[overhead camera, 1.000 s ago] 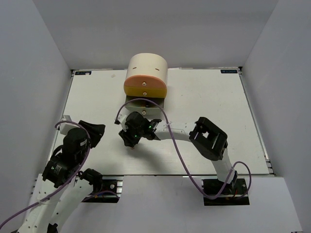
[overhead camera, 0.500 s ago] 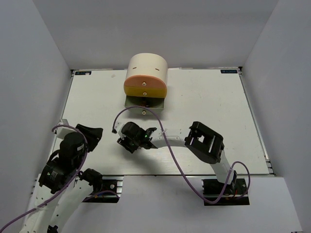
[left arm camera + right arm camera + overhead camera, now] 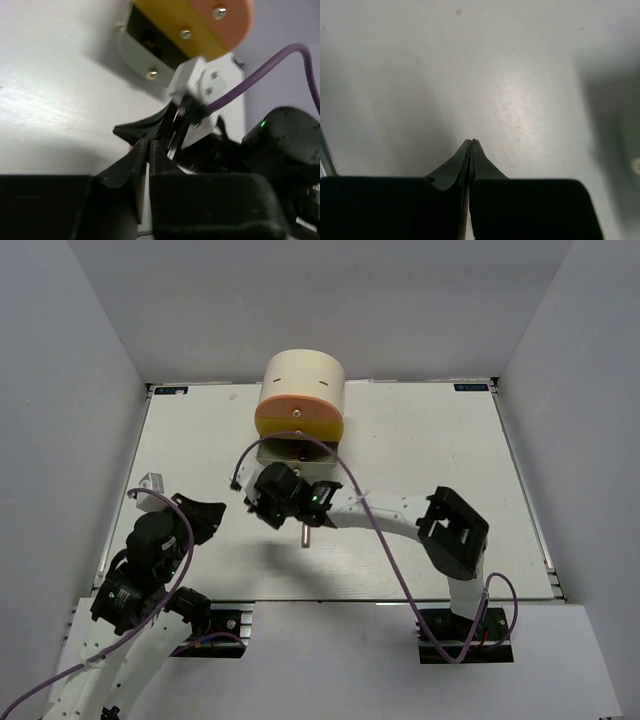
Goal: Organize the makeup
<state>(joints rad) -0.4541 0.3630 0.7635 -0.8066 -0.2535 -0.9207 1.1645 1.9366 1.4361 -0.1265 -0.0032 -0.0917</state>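
Note:
A copper-coloured makeup tube lies in plain sight on the table. Only dark shapes (image 3: 148,38) show inside the pulled-out bottom drawer (image 3: 297,453) of the cream cylindrical box (image 3: 303,375); I cannot tell what they are. My right gripper (image 3: 258,502) is shut and empty, low over bare table just in front of that drawer; it shows in its own wrist view (image 3: 472,141) and in the left wrist view (image 3: 150,131). My left gripper (image 3: 210,512) is shut and empty at the near left, pointing toward the right gripper (image 3: 148,142).
The box has orange-yellow drawer fronts (image 3: 299,420) with small metal knobs (image 3: 185,33). A purple cable (image 3: 345,485) loops over the right arm. The copper-coloured makeup tube shows beside the right forearm. A white bracket (image 3: 150,481) sits on the left arm's wrist.
The right gripper dipped toward the near side, then moved back up toward the open drawer, its elbow swinging right. The left arm shifted slightly. Both grippers are now shut.

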